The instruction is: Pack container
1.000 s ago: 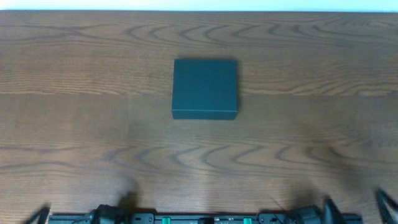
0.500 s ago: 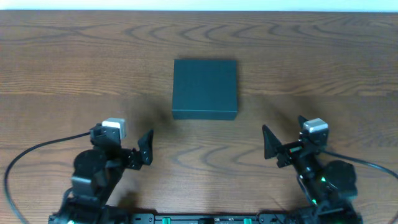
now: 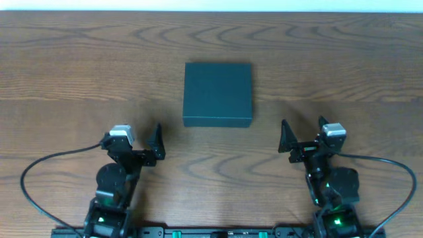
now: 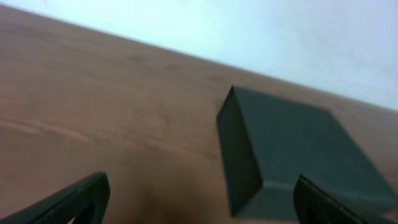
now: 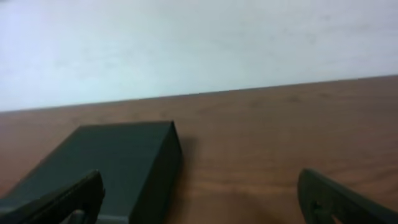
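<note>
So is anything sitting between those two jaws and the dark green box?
Nothing visible does. Only bare wooden table lies between the container and either pair of jaws. Both pairs stand open, apart from the container, one off each of its near corners.

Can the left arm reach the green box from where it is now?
Probably yes. The open left gripper sits short of the box, with only bare table between them; nothing blocks it.
</note>
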Robot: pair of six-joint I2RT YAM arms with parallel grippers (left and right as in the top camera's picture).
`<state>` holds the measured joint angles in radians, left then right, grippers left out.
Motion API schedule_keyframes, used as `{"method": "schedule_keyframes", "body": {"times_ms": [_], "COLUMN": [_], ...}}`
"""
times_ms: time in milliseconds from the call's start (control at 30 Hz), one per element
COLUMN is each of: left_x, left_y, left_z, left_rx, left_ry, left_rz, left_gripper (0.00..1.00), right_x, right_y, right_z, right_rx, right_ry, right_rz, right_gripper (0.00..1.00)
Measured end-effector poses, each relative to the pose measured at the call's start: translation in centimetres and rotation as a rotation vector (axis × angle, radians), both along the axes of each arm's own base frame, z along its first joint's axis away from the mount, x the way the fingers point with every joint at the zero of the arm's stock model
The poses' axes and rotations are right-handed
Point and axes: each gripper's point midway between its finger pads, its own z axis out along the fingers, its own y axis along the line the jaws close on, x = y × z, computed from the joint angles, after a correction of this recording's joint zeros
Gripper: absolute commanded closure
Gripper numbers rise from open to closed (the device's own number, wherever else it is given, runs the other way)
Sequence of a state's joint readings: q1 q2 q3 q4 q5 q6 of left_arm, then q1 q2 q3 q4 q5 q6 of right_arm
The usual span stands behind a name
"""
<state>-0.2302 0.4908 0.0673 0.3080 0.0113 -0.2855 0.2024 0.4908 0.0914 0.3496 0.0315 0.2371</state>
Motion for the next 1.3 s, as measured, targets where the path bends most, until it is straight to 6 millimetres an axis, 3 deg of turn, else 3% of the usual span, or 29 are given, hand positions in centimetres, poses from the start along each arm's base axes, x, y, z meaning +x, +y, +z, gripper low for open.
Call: {"method": "schedule_keyframes", "body": {"times_ms": [100,200,367,700,967,1067,1267,1300], "left_x": [-0.8,-0.8,-0.8,-3.5,-3.7,-3.5,-2.6,-2.4], "left_y": [0.2,0.2,0.4,1.2,1.2,1.2,1.7,2.0], "left_z": [-3.6,-3.7,-3.8,-9.9,-10.1,-9.5,-5.5,-3.7], "left_rx": [-0.034,-0.064,-0.085,-0.026,-0.025,-0.031,-0.080,-0.099], "left_ry": [0.095,0.104,0.110,0.382,0.393,0.371,0.196,0.119], "left_rz": [0.015,0.023,0.039,0.070,0.067,0.067,0.086,0.095], "left_gripper": [0.04,0.04,0.05,0.04,0.05,0.05,0.05,0.05], "right_x": [-0.2,-0.5,-0.5,-3.9,-3.8,-3.5,-2.9,-2.9], "right_y": [-0.3,-0.5,-0.6,-1.3,-1.3,-1.2,-1.1,-1.1], "right_z": [-1.3,-3.5,-4.2,-13.7,-13.7,-12.5,-7.9,-7.0], "right_rx": [0.060,0.077,0.104,0.037,0.038,0.050,0.096,0.105], "right_ry": [0.004,0.069,0.102,0.511,0.510,0.458,0.264,0.223], "right_rz": [-0.017,-0.029,-0.038,-0.073,-0.073,-0.069,-0.055,-0.052], "right_gripper": [0.01,0.01,0.01,0.01,0.01,0.01,0.01,0.01]}}
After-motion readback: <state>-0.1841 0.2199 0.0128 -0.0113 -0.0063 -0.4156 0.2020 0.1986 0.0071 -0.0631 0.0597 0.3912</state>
